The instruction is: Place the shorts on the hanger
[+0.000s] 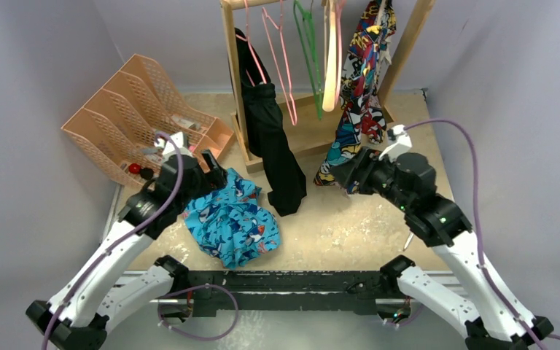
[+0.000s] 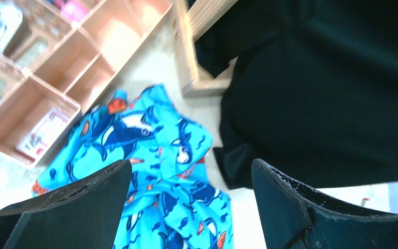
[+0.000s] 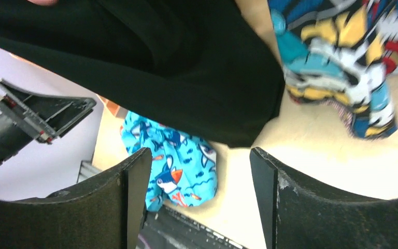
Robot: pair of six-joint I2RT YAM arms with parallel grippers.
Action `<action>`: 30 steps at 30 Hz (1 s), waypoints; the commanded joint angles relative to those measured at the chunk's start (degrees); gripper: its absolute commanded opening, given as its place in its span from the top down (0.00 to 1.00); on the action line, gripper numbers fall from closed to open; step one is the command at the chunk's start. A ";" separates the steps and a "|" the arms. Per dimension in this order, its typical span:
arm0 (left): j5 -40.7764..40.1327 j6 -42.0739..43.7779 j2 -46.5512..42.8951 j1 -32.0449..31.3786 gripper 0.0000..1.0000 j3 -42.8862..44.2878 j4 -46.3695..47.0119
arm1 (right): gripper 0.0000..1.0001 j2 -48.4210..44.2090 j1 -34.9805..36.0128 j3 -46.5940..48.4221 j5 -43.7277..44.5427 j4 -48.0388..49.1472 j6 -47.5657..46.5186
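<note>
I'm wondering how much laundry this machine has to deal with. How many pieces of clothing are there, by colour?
Turquoise shark-print fabric shorts, crumpled on the table: 1
Plain black garment, hanging from the wooden rack: 1
Multicolour comic-print garment, hanging from the same rack: 1
Total: 3

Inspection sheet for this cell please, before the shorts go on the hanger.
Surface: pale table, scuffed.
Job's things: shorts crumpled on the table; pink hanger hangs on the wooden rack, apparently bare.
Clutter: black garment, comic-print garment, green hanger and cream hanger on the rack; peach file tray rear left.
Grippers: left gripper open over the shorts; right gripper open; fingers hold nothing.
Cables: purple cables run along both arms.
Surroundings: grey walls.
</note>
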 commanded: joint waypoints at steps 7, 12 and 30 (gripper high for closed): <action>5.45 -4.09 1.58 -0.09 0.17 -10.19 5.72 | 0.38 -0.87 4.80 -17.18 -8.44 14.64 14.08; 3.18 -2.14 -0.17 -0.04 0.17 -7.55 3.24 | 0.39 4.71 17.59 -20.91 -2.25 21.81 16.90; -11.67 0.23 -8.37 -0.04 0.18 9.79 -8.75 | 0.35 37.81 42.39 -8.60 14.24 36.45 0.75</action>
